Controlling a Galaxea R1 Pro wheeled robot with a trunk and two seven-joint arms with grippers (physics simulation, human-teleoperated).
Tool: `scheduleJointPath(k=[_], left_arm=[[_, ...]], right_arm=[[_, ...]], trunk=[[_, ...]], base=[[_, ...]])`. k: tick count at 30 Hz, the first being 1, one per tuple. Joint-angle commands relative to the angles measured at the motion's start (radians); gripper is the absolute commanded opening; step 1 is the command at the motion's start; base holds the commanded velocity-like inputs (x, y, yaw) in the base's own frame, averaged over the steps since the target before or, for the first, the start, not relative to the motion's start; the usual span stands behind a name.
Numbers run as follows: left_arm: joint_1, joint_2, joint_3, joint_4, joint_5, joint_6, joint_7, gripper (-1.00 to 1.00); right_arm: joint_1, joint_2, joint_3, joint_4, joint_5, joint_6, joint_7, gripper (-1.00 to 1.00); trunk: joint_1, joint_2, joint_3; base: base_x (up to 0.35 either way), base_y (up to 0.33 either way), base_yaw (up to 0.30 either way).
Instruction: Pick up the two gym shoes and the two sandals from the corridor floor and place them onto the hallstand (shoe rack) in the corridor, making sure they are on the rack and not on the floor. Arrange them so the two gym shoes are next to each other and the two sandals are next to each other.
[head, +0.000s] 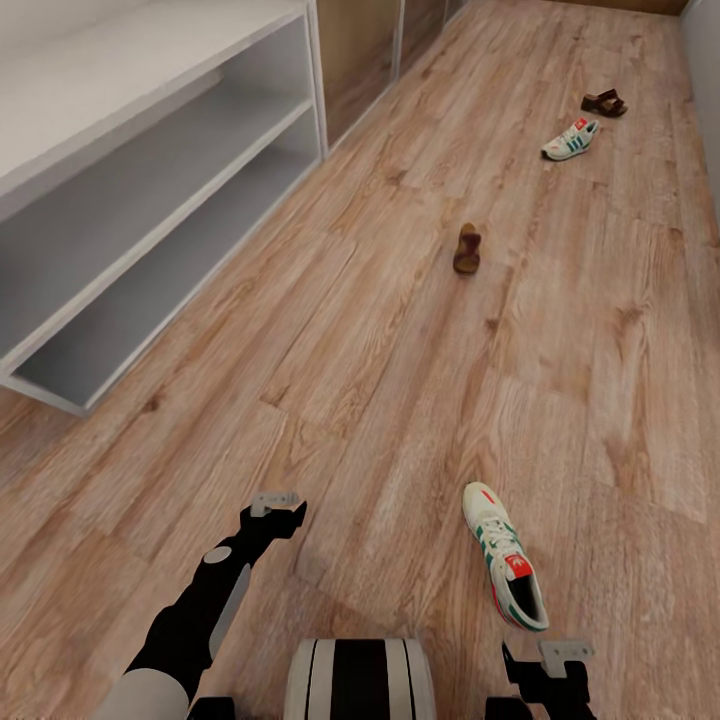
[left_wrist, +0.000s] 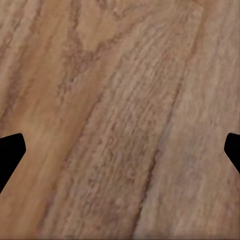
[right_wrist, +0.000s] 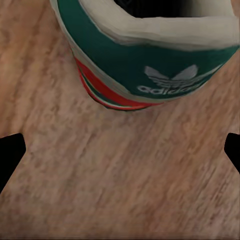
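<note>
Corridor floor (head: 360, 330) of wood planks, with the pale grey hallstand (head: 150, 190) along its left — both shelves bare. Near gym shoe (head: 505, 568) lies just ahead of the right gripper (head: 545, 680); far gym shoe (head: 570, 139) beside one sandal (head: 604, 102); second sandal (head: 467, 248) mid-floor. Left gripper (head: 275, 510) over bare planks. Both grippers' jaws spread wide — holding nothing.
</note>
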Motion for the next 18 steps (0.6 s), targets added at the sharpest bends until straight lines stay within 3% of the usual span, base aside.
scheduleJointPath(k=[1, 18], left_arm=[[0.000, 0.000, 0.001, -0.001, 0.003, 0.006, -0.003, 1.00], [0.000, -0.002, -0.001, 0.001, 0.004, 0.004, -0.004, 1.00]], right_arm=[[0.000, 0.000, -0.002, 0.000, 0.008, -0.003, 0.000, 1.00], [0.000, 0.000, -0.002, 0.000, 0.007, -0.003, -0.001, 1.00]], trunk=[[0.000, 0.000, -0.005], [0.001, -0.001, -0.011]], base=[[0.000, 0.000, 0.000], [0.000, 0.000, 0.000]])
